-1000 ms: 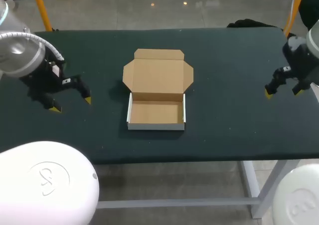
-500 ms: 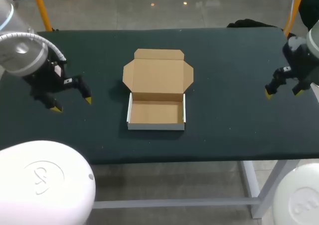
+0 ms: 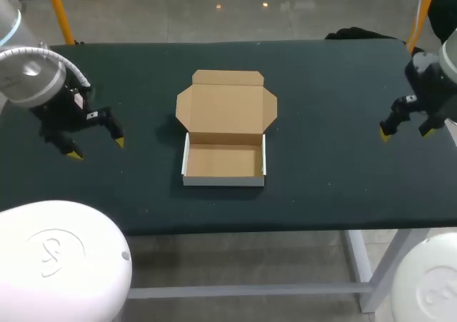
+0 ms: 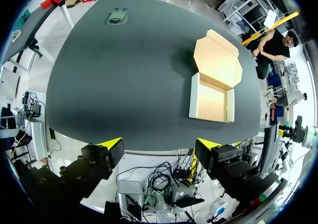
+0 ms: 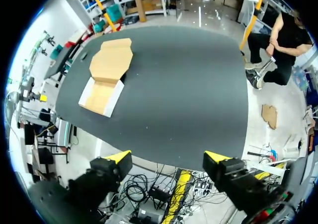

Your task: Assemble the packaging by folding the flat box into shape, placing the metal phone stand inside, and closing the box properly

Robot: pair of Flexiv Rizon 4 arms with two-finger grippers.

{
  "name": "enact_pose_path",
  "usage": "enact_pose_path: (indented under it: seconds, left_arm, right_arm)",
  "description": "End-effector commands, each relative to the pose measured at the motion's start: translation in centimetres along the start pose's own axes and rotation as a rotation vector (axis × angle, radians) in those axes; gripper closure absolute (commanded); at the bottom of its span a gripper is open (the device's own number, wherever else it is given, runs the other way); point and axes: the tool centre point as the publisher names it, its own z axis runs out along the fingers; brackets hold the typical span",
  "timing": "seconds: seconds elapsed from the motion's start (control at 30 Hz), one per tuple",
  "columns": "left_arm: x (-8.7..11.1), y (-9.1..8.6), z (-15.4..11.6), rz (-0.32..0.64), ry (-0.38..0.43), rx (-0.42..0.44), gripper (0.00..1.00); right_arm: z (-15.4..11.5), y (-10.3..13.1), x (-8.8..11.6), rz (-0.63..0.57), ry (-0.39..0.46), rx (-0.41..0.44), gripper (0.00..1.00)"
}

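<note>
Sitting at the middle of the desk, the box is folded into shape, its lid laid back flat toward the far edge and nothing visible inside. A small grey piece, seemingly the metal phone stand, lies near a desk corner ahead of the left gripper, well apart from the box. The left gripper hangs over the desk's left end, fingers spread, holding nothing. The right gripper hangs over the right end, fingers likewise spread and bare.
</note>
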Motion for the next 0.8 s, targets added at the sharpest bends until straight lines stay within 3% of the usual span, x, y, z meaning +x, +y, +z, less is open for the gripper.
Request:
enact_pose_path:
  seconds: [0.03,0.8]
  left_arm:
    - [-0.8,-2.1,2.0,-0.003,-0.002,-0.026,0.0]
    - [-6.1,-9.9,8.3,-0.059,-0.09,-0.063,0.0]
  right_arm:
    - [-0.2,0.0,0.1,0.001,-0.002,0.004,0.0]
    - [-0.2,0.0,0.1,0.001,-0.002,0.004,0.0]
